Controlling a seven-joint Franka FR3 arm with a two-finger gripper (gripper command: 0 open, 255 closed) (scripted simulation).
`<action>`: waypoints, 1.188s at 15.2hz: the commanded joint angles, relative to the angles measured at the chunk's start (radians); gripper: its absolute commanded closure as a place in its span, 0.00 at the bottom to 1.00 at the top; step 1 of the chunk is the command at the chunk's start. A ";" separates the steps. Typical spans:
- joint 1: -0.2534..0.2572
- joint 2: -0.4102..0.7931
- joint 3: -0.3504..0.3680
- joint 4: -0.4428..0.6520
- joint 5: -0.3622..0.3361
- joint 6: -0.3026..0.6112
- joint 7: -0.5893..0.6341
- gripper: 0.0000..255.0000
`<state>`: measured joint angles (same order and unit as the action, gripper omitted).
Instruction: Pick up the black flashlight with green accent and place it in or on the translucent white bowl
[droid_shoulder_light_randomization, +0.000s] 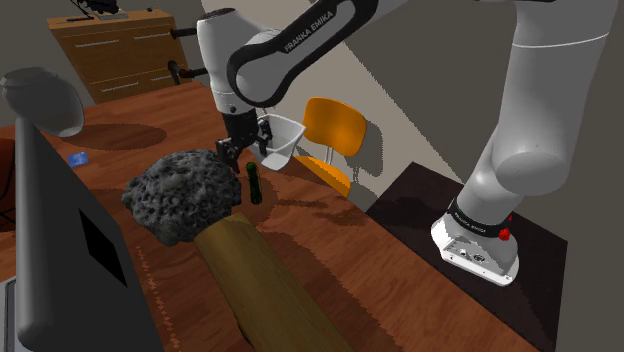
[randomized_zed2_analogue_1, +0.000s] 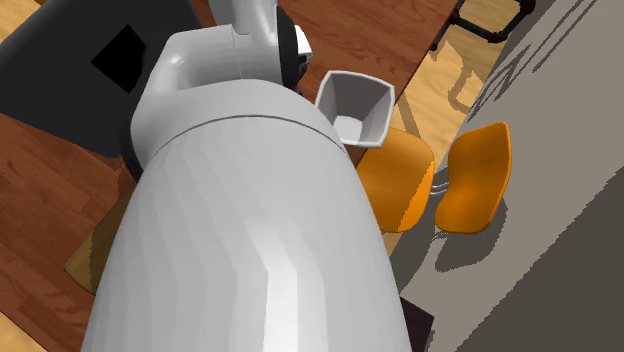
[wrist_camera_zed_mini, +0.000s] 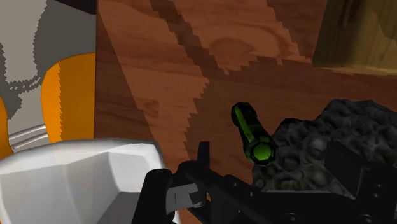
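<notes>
My fingers (wrist_camera_zed_mini: 157, 196) stand spread apart, holding nothing. The black flashlight with green accents (droid_shoulder_light_randomization: 255, 184) lies on the wooden bench (droid_shoulder_light_randomization: 330, 240) left of centre in the shoulder view, beside a dark lumpy rock (droid_shoulder_light_randomization: 185, 195). The white bowl (droid_shoulder_light_randomization: 283, 140) sits just up-right of it.

The table (droid_shoulder_light_randomization: 400, 290) is polished reddish wood with visible grain. The rock (droid_shoulder_light_randomization: 185, 195) looks rough and pitted. The bowl (droid_shoulder_light_randomization: 285, 140) is smooth, pale, faintly glossy.

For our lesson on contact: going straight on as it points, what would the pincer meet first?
Probably the black-and-green flashlight on the wooden table just ahead of the pincer; the dark lumpy rock lies close beside it, so I'm unsure.
</notes>
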<state>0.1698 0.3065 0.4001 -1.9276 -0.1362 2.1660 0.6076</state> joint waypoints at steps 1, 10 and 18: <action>0.003 0.017 -0.004 -0.008 -0.009 0.024 0.005 0.00; 0.004 0.028 -0.006 -0.016 -0.015 0.042 0.009 0.00; 0.004 0.028 -0.006 -0.016 -0.015 0.042 0.009 1.00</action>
<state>0.1745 0.3344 0.3942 -1.9431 -0.1512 2.2083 0.6170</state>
